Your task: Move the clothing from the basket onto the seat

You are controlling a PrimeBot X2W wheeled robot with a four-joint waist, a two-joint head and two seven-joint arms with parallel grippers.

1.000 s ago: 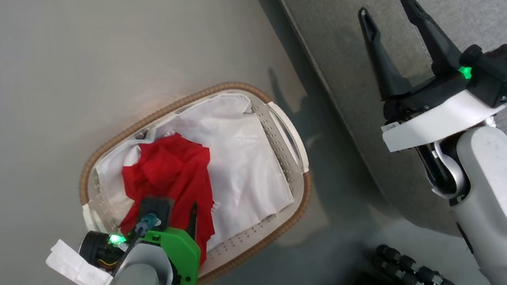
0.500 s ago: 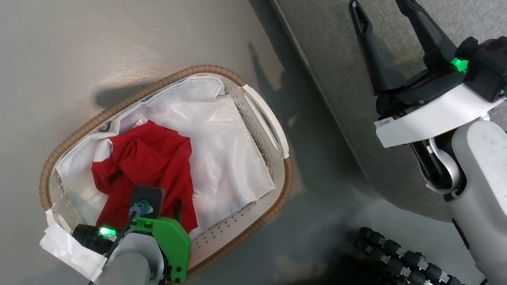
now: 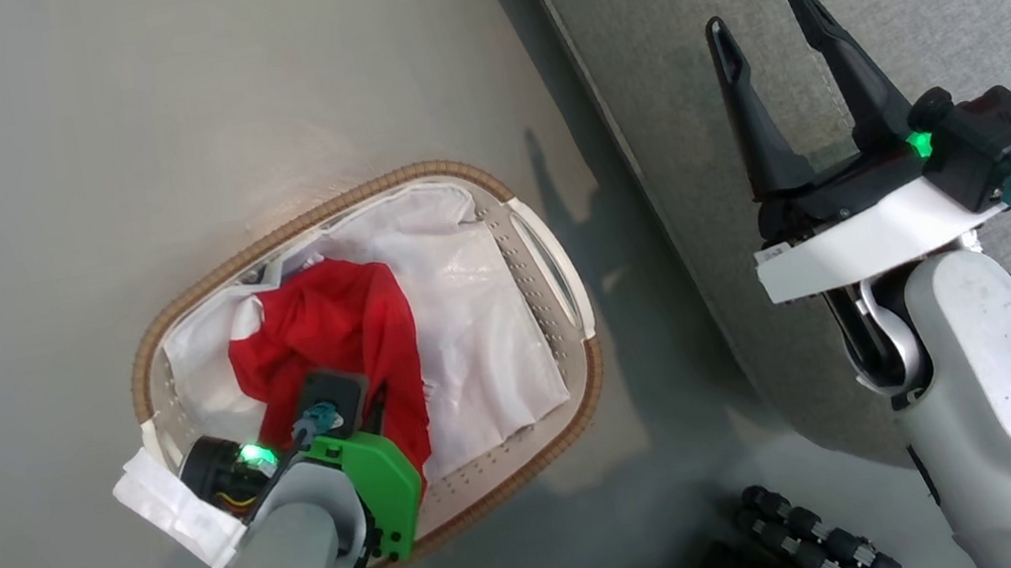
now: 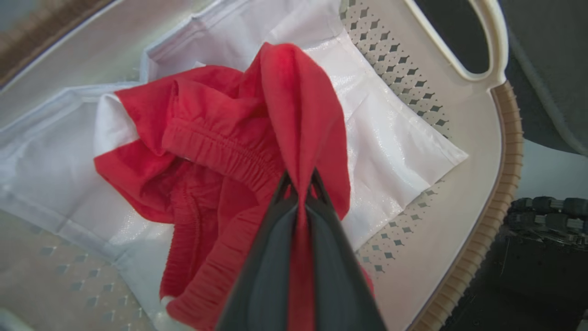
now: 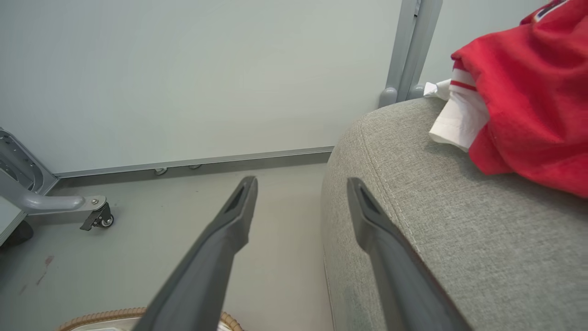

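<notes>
Left claw (image 4: 301, 186) tips partly hidden under own wrist in head view; wrist view shows them. Second red garment (image 5: 528, 101) cut off by frame edge, lies on seat (image 5: 459, 239) up and right of right claw (image 5: 301, 184).

Since a second ago: left claw gone from spread to clenched, pinching fold of red garment (image 4: 220, 147) between tips. Head camera shifted. Right claw unchanged: released, holding nothing, over seat edge.

Basket (image 4: 509, 151): red garment on white liner (image 4: 395, 151), bulk left of left claw tips, liner showing right of them.
</notes>
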